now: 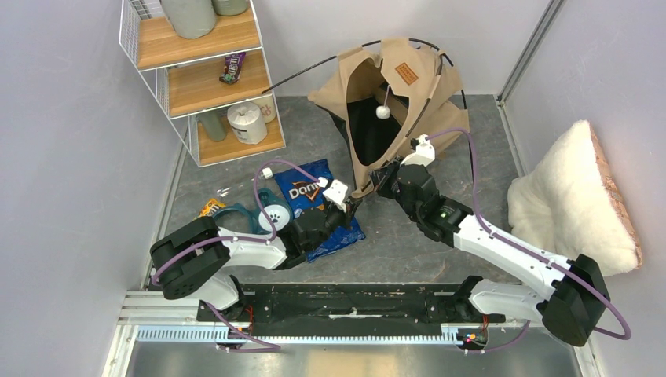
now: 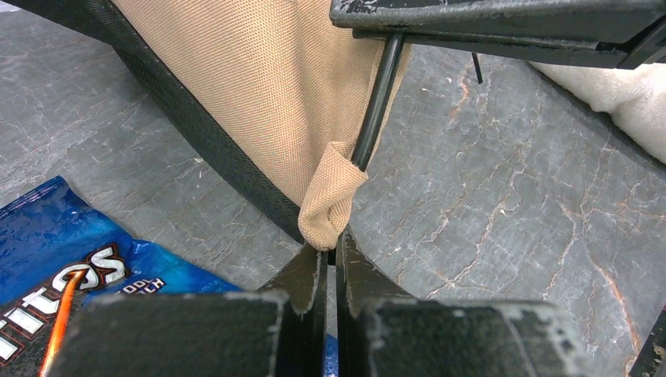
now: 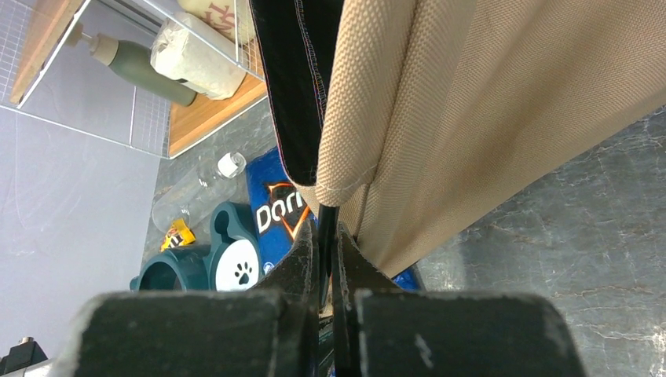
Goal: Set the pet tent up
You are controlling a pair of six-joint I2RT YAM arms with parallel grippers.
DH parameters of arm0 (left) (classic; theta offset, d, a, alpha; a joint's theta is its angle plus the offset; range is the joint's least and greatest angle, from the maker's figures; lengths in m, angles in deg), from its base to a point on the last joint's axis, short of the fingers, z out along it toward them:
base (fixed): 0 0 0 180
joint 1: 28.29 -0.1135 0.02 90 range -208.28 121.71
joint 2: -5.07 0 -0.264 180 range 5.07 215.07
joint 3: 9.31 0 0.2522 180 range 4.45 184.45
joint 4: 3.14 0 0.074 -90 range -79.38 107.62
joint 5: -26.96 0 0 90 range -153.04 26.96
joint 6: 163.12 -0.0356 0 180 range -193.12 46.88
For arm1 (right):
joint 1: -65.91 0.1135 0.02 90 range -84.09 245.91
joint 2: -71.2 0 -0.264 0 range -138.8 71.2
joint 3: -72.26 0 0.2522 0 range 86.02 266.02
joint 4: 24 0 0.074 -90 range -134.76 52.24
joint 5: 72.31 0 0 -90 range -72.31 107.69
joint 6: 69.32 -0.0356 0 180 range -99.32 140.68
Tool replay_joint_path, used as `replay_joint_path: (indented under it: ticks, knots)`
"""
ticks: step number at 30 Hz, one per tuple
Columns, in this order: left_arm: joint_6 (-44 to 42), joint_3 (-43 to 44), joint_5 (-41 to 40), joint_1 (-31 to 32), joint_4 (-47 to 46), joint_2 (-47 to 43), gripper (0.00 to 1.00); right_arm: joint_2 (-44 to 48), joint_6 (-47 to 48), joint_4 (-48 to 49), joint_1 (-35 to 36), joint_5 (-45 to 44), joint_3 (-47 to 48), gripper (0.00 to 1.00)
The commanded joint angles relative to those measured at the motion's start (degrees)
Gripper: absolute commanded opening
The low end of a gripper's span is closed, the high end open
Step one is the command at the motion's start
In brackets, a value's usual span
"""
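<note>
Closest to us, entry one: left claw [image 2: 331, 253], fingers pressed together, nipping the lower tip of a tan corner pocket [image 2: 330, 196]. The hold is slight, and we read it as a pinch on fabric only.

Entry two: blue Doritos bag [image 1: 306, 188], flat on the grey desk [image 1: 393, 251], partly under the left arm. A teal pet feeder [image 1: 250, 216] lies just beside it.

Entry three: right claw [image 3: 326, 236], closed tight on a thin black pole [image 2: 377, 102]. The pole runs down from those fingers and its end goes into the mouth of the corner pocket. We cannot tell how deep it sits.

Entry four: pet tent [image 1: 428, 94], at the far middle of the desk. It is partly raised and slumped to one side, with its dark opening turned our way and its front corner drawn toward both claws. A white pom-pom [image 1: 383, 112] hangs in the opening, and a brown patch label [image 1: 406, 73] sits above it.

Entry five: wire shelf [image 1: 196, 86], far left, holding jars and a snack packet. A fluffy white cushion [image 1: 565, 196] leans against the right wall, well apart from the tent.

Step in hand, as we judge it, is seating the pole end in its pocket. The next move calls for the right claw to press the pole along its own length. Meanwhile the left claw should hold the pocket steady and in line, as a bowed pole may spring out.
</note>
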Motion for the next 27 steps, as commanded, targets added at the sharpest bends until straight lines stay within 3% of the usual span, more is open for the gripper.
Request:
replay_joint_path:
  ticks: [1,8,27]
  knots:
    - [-2.03,-0.79,0.55,1.29,6.06,-0.78,0.02,-0.12,1.39,7.45,-3.04,-8.48,0.43,0.0]
    - [-1.86,-0.69,2.5,1.26,6.26,-0.72,0.02,-0.92,3.4,13.25,-2.98,-5.34,0.94,0.0]
    - [-3.51,2.32,2.89,1.27,12.39,-5.1,0.02,-2.66,5.57,11.63,-2.98,2.16,-2.15,0.0]
